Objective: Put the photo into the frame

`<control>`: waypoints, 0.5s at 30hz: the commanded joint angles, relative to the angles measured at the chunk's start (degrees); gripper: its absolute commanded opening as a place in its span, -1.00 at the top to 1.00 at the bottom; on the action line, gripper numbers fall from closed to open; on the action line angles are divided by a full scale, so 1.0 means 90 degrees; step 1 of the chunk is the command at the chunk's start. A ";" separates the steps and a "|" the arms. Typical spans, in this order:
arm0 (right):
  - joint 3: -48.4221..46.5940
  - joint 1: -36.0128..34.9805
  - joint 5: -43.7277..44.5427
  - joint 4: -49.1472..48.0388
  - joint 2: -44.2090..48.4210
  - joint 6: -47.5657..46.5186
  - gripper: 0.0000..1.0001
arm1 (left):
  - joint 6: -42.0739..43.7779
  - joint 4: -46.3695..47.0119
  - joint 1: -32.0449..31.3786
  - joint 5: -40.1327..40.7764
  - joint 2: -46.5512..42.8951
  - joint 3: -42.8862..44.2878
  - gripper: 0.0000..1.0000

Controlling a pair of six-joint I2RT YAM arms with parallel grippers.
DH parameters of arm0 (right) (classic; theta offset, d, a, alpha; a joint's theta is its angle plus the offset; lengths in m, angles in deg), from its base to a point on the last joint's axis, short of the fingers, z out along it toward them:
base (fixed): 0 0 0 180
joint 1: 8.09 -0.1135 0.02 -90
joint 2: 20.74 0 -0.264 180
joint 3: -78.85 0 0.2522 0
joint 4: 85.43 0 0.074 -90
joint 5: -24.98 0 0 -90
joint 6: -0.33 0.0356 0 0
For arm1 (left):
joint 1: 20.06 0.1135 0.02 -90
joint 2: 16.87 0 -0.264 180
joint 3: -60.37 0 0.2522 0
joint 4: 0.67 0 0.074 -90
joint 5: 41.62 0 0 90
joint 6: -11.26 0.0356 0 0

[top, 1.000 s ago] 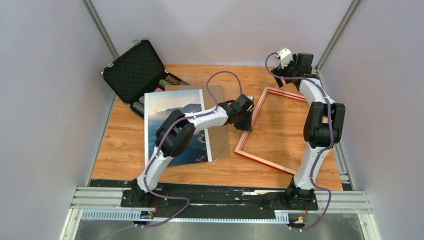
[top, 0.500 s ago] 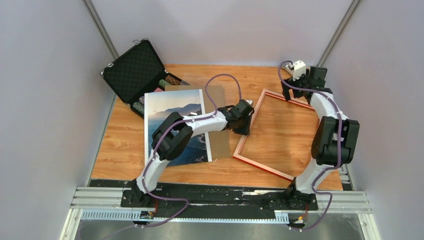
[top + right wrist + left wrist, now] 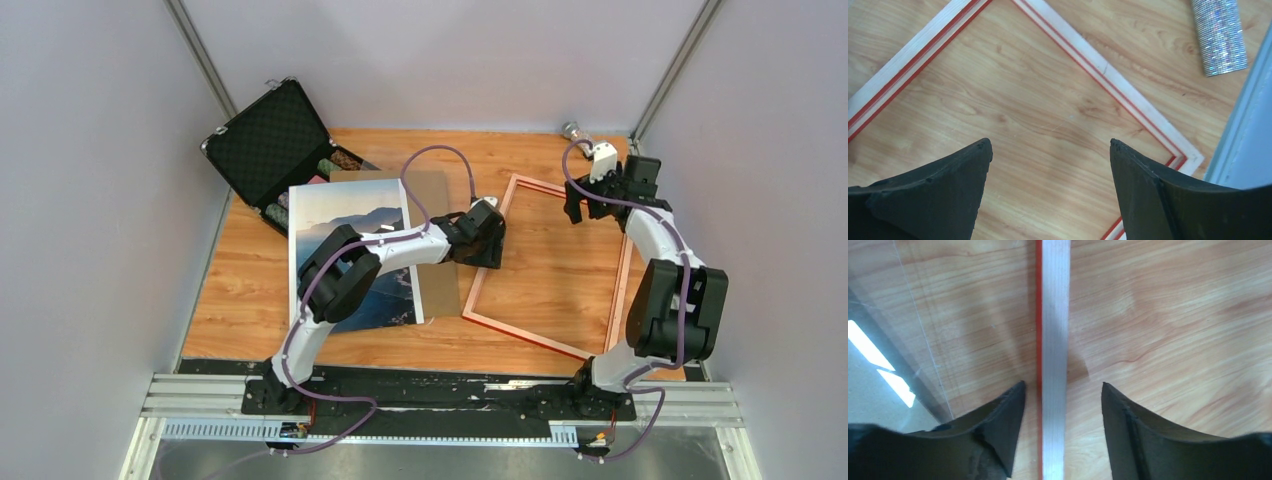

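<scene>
The photo [image 3: 345, 225] lies picture side up on the left half of the bench [image 3: 250, 310], well outside the frame [image 3: 520, 332]. My left arm reaches across it. A brown board [image 3: 441, 285] sticks out from under the photo's right edge and far edge. The frame lies flat on the right half of the bench, pale pink face up with a red outer edge, and bare wood shows through its opening. Its near left corner sits just beside the board; I cannot tell whether they touch.

My left claw [image 3: 1062, 385] is down over the frame's left rail [image 3: 1054, 315], with one finger on each side. It is partly open, with a gap showing on both sides of the rail, so it has hold of nothing. A clear sheet [image 3: 895, 335] with light reflections lies beside the rail in that wrist view.

My right claw [image 3: 1048, 142] hangs above the far right corner of the frame, spread wide and empty. A glittery roll [image 3: 1220, 35] lies on the bench beyond that corner, near the back wall. An open black case [image 3: 270, 140] sits at the far left, touching or just beside the photo's far left corner.
</scene>
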 commanded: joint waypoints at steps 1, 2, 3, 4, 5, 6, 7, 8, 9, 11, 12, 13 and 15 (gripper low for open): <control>0.0242 0.0033 -0.0564 -0.0025 0.0447 0.0316 -0.74 | -0.0068 -0.0530 0.0064 0.0202 0.0044 -0.0353 -0.45; 0.0282 0.0032 -0.0751 0.0013 0.0531 0.0374 -0.74 | -0.0064 -0.0524 0.0066 0.0172 -0.0009 -0.0375 -0.61; 0.0322 0.0032 -0.0975 0.0038 0.0629 0.0446 -0.74 | -0.0057 -0.0505 0.0065 0.0127 -0.0108 -0.0387 -0.68; 0.0373 0.0032 -0.1184 0.0049 0.0745 0.0514 -0.75 | -0.0012 -0.0507 0.0066 0.0124 -0.0177 -0.0403 -0.79; 0.0416 0.0032 -0.1424 0.0049 0.0861 0.0598 -0.76 | 0.0033 -0.0508 0.0070 0.0147 -0.0319 -0.0401 -0.83; 0.0453 0.0024 -0.1634 0.0039 0.0982 0.0707 -0.77 | 0.0154 -0.0513 0.0074 0.0230 -0.0409 -0.0392 -0.89; 0.0483 0.0023 -0.1875 0.0026 0.1070 0.0821 -0.78 | 0.0223 -0.0524 0.0084 0.0279 -0.0601 -0.0391 -0.91; 0.0501 -0.0005 -0.2022 -0.0009 0.1137 0.1021 -0.78 | 0.0409 -0.0521 0.0118 0.0346 -0.0707 -0.0397 -0.94; 0.0486 -0.0085 -0.2076 -0.0015 0.1160 0.1223 -0.79 | 0.0642 -0.0524 0.0142 0.0381 -0.0915 -0.0403 -0.96; 0.0416 -0.0345 -0.2045 0.0070 0.1121 0.1451 -0.78 | 0.1131 -0.0520 0.0298 0.0403 -0.1223 -0.0445 -0.98; 0.0407 -0.0515 -0.1998 0.0071 0.1105 0.1502 -0.78 | 0.1332 -0.0534 0.0423 0.0451 -0.1315 -0.0464 -0.99; 0.0397 -0.0715 -0.1917 0.0050 0.1094 0.1543 -0.78 | 0.1722 -0.0600 0.0499 0.0506 -0.1499 -0.0476 -0.99; 0.0337 -0.1076 -0.1694 -0.0036 0.0996 0.1694 -0.80 | 0.2350 -0.0730 0.0733 0.0795 -0.1766 -0.0543 -1.00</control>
